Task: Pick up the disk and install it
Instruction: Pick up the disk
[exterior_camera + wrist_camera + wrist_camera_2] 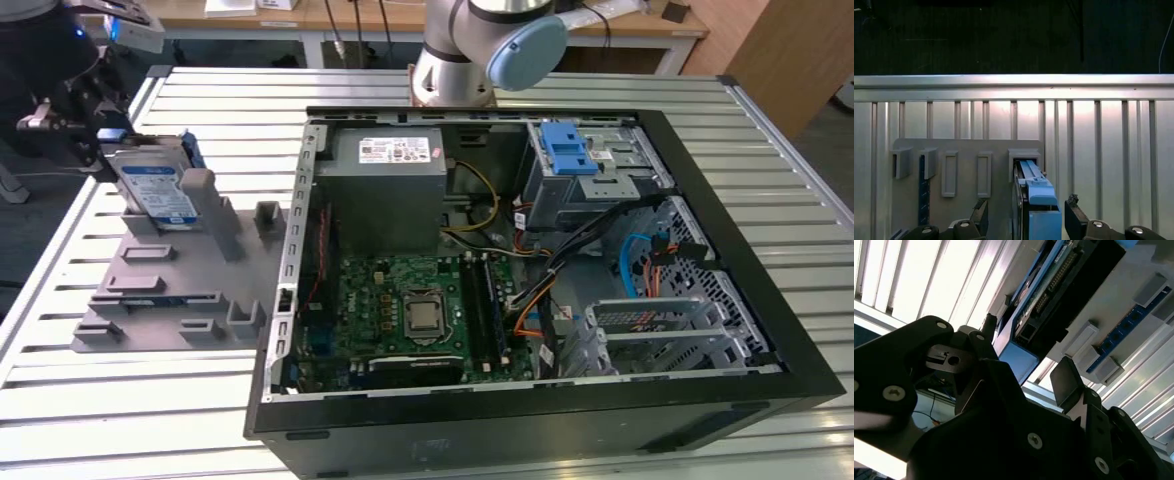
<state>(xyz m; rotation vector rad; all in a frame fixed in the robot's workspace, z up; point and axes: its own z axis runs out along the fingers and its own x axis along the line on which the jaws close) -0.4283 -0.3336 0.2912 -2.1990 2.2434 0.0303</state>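
Straddling disk (1038,215) in rack (160,300) w/ gripper (1026,210) spread.

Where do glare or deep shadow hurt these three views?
Second wrist view: the table slats blow out white, and the pincer is a near-black silhouette. First wrist view: the slats glare behind the disk, and the room beyond is dark. Exterior view: the slats at left glare nearly white, and the gripper is lost in deep shadow.

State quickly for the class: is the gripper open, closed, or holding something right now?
Gripper: open, straddling the upright disk, not clamped on it.
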